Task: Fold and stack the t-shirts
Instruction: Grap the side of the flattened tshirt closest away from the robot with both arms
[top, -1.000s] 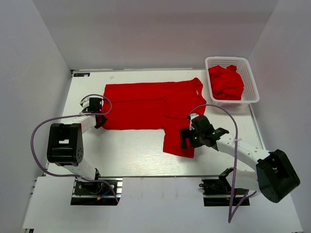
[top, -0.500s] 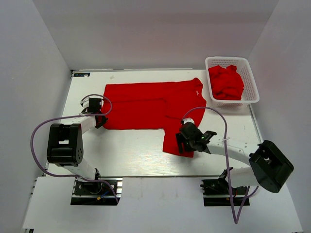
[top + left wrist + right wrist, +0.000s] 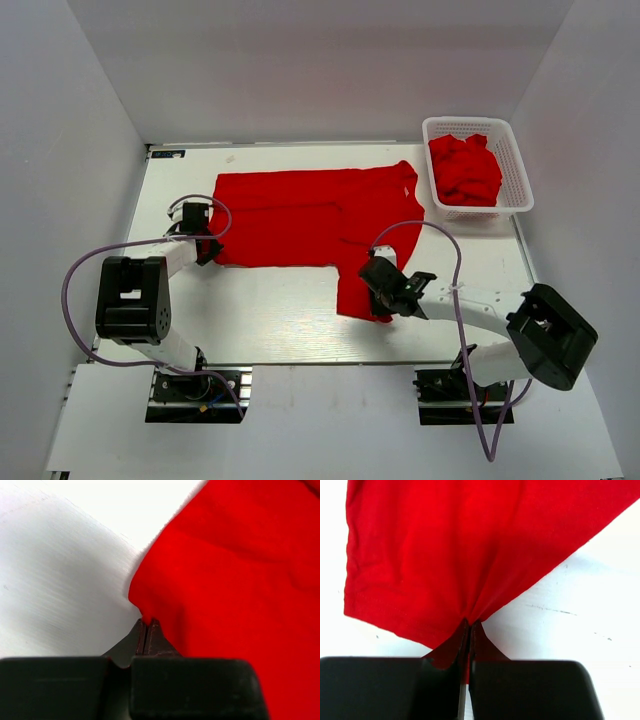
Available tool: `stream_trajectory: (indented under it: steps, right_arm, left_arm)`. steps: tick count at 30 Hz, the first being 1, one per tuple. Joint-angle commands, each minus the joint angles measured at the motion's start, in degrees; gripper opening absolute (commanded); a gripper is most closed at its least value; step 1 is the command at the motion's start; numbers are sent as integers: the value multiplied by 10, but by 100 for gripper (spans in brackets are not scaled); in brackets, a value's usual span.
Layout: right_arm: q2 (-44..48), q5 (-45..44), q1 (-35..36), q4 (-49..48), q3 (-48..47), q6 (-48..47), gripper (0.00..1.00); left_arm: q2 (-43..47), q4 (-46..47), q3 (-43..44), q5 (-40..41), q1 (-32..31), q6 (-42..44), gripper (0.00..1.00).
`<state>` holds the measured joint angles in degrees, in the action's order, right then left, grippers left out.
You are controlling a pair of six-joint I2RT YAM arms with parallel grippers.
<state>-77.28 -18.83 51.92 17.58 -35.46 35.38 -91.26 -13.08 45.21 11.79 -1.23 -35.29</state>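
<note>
Once the right fingers shut: you have a pinch of red cloth between them. They are closed right down on the edge of the t-shirt, and puckers fan out from the tips.
Those fingers a second ago: spread wide, already over the right edge of the flap; the arm has since dipped a little and clamped.
Your left fingers: closed tight on a small peak of cloth at the shirt's near-left corner, just as they were a second ago.
What the right side holds: the flap that juts toward you from the shirt's right half. It looks like a sleeve, gripped on its right edge close to the outer corner.
Where the shirt lies: spread flat across the middle of the desk, collar end to the right.
What it means for you: both ends are in hand, so I judge the grasp finished and the fold ready to begin; no folded stack shows anywhere.
Over in the basket: far right corner of the desk, more t-shirts heaped inside.
Hard to make out: how many layers each pinch has caught, and how many shirts make up the heap. From above, the right arm covers part of the flap's edge, and each wrist view shows only a patch of cloth.
</note>
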Motion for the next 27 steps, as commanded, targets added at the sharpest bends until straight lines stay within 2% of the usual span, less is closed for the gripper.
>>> stream_trajectory:
  steps: [1,5,10,18,27]
  right_arm:
    - [15,26,4,35,2,-29,0]
    - [12,-25,-4,32,-50,-40,0]
    - [-30,-44,-38,15,-102,-49,0]
    - [-75,-23,-114,-41,-185,-105,0]
    - [-158,-6,-188,-41,-297,-138,0]
  left_arm:
    - [5,-66,-21,-48,-3,10,0]
    - [10,-72,-8,-56,-3,21,0]
    - [-1,-85,29,-61,-3,26,0]
    - [-31,-115,93,-66,-3,37,0]
    - [-75,-157,209,-42,-3,37,0]
